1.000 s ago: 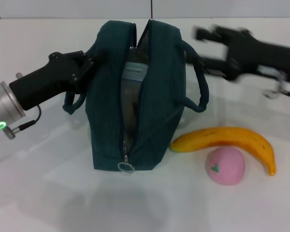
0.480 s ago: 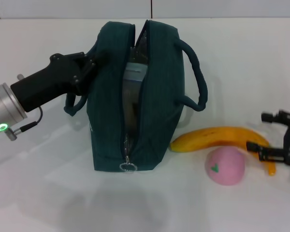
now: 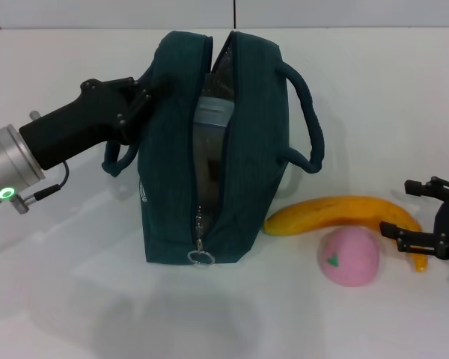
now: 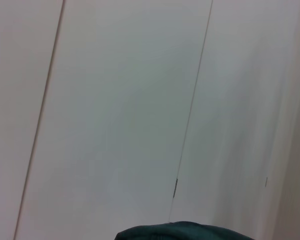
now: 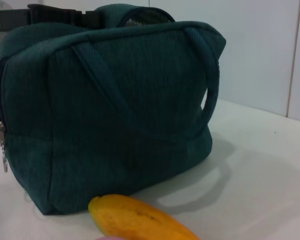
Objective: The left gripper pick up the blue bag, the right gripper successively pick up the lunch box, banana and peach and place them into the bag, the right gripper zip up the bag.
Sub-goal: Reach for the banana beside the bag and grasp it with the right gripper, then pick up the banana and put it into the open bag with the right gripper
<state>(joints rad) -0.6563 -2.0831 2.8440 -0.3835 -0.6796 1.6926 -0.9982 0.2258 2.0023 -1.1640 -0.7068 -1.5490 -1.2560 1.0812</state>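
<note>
One blue bag (image 3: 247,149) with two loop handles, one at 9 o'clock of the bag, one at 3 o'clock; one zipper with one metal ring pull (image 3: 197,258) at the bag's 6 o'clock. One lunch box (image 3: 209,116) inside the bag. One banana (image 3: 344,213) at 3 to 4 o'clock of the bag. One peach (image 3: 348,256) at 6 o'clock of the banana. Two grippers: one left gripper (image 3: 135,105), one right gripper (image 3: 415,217).

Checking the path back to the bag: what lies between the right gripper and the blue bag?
In the head view, the banana and the peach lie between the right gripper and the blue bag.
</note>
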